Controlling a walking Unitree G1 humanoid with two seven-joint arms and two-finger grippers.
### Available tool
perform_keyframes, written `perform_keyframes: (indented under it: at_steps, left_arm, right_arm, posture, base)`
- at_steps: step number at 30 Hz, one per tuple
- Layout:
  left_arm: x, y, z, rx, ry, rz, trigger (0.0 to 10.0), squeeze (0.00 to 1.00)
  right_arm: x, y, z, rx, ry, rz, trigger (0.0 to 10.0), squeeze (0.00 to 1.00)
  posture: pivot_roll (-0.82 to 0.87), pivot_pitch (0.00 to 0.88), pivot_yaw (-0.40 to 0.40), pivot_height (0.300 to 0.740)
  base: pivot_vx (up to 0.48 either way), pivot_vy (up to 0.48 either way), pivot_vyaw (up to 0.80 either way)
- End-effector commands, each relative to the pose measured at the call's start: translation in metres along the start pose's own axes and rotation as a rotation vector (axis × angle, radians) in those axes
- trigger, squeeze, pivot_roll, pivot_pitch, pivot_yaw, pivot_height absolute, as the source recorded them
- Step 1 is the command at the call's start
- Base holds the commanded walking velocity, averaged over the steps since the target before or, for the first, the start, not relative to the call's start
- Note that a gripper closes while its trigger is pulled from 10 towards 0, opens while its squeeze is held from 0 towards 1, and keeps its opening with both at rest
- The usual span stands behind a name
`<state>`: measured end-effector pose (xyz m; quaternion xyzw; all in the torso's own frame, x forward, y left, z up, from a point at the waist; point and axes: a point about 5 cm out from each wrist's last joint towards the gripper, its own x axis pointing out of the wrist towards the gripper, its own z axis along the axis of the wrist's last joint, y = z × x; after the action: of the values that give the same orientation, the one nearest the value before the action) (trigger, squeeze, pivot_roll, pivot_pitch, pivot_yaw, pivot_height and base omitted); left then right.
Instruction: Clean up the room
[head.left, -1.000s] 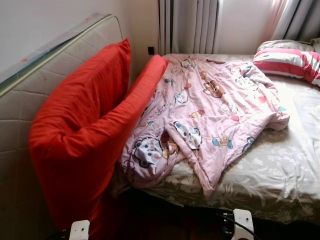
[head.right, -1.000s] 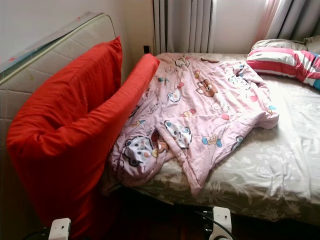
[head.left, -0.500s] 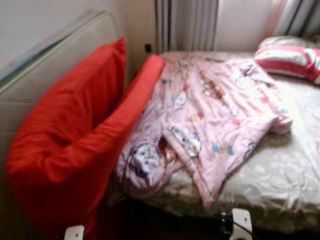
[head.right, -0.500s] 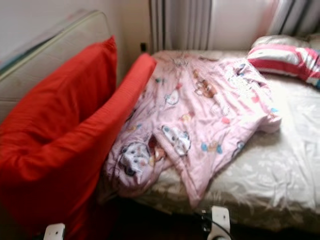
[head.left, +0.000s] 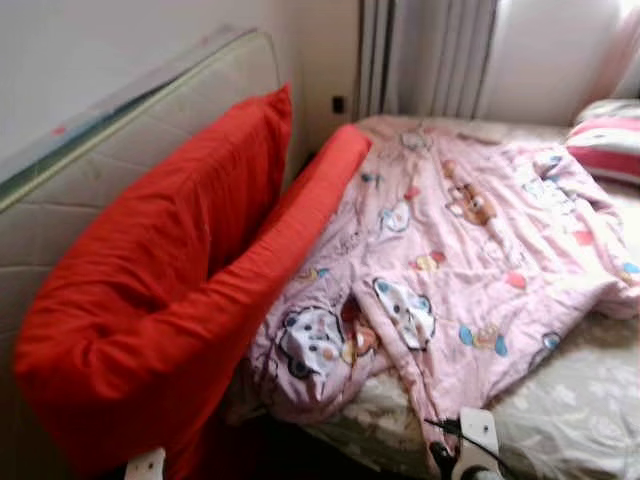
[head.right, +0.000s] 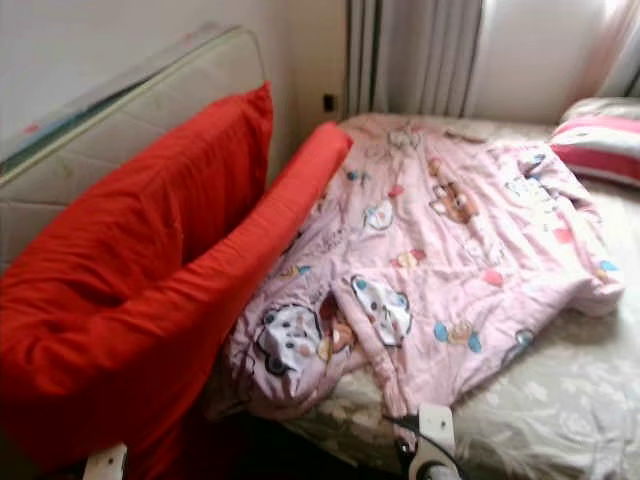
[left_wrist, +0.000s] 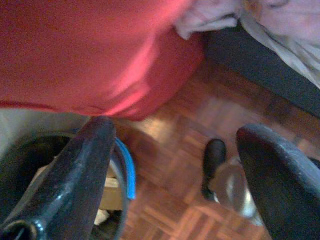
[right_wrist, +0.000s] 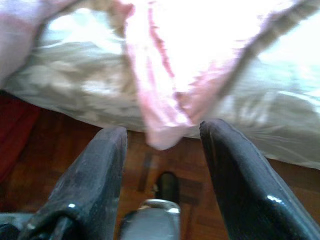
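Right wrist view looks along the right end effector (right_wrist: 162, 165), whose two black fingers stand well apart and released, holding nothing; between and beyond them a corner of the pink cartoon-print quilt (right_wrist: 165, 100) hangs over the edge of the bed (right_wrist: 75, 85) above the wooden parquet floor (right_wrist: 60, 150). In the left wrist view the left end effector (left_wrist: 175, 165) is likewise spread wide and empty, above the parquet, with a dark bin (left_wrist: 30, 165) rimmed in blue just beside one finger and the red cushion (left_wrist: 85, 50) looming over it.

From the head, the white wrist mounts of both arms sit low at the near edge, the right one (head.left: 478, 440) just before the quilt's hanging corner. The large red cushion (head.left: 180, 290) is folded into a long trough and leans against a quilted beige mattress (head.left: 90, 170) stood upright along the left wall. The quilt (head.left: 450, 260) lies crumpled across the bed, its left edge touching the cushion, its near corner drooping over the floral bedsheet (head.left: 590, 400). Farther back, a pink-and-white striped pillow (head.left: 608, 145) rests at the right, and grey curtains (head.left: 430, 55) hang behind the bed. The head views are slightly blurred.
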<state>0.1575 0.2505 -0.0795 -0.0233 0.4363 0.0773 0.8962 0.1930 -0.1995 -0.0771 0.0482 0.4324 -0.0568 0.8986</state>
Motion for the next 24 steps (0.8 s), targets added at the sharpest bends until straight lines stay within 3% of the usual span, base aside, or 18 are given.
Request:
perform_keyframes:
  at_steps: [1, 8, 11, 16, 24]
  left_arm:
    - [-0.001, 0.003, 0.000, 0.004, -0.002, 0.008, 10.0, 0.00]
    - [0.002, -0.011, 0.001, 0.009, -0.006, -0.011, 10.0, 0.00]
    - [0.002, -0.008, 0.003, 0.007, -0.008, -0.007, 10.0, 0.00]
    - [-0.003, 0.010, -0.003, 0.002, 0.001, 0.012, 10.0, 0.00]
    - [-0.002, 0.004, -0.005, 0.006, 0.007, 0.003, 10.0, 0.00]
  right_arm:
    - [0.000, 0.004, 0.000, 0.022, -0.003, 0.011, 10.0, 0.00]
    - [0.001, 0.007, 0.004, 0.012, -0.025, 0.021, 10.0, 0.00]
    - [0.001, 0.006, 0.004, 0.005, -0.035, 0.008, 10.0, 0.00]
    - [0.000, -0.001, 0.005, 0.037, -0.049, -0.043, 10.0, 0.00]
    - [0.000, -0.002, 0.006, 0.062, -0.051, -0.049, 10.0, 0.00]
  posture:
    - [0.00, 0.000, 0.055, 0.740]
    - [0.00, 0.000, 0.053, 0.740]
    - [0.00, 0.000, 0.052, 0.740]
    - [0.00, 0.000, 0.052, 0.740]
    - [0.00, 0.000, 0.051, 0.740]
  base:
    - [0.000, 0.000, 0.00]
    - [0.000, 0.000, 0.00]
    - [0.000, 0.000, 0.00]
    - [0.000, 0.000, 0.00]
    - [0.000, 0.000, 0.00]
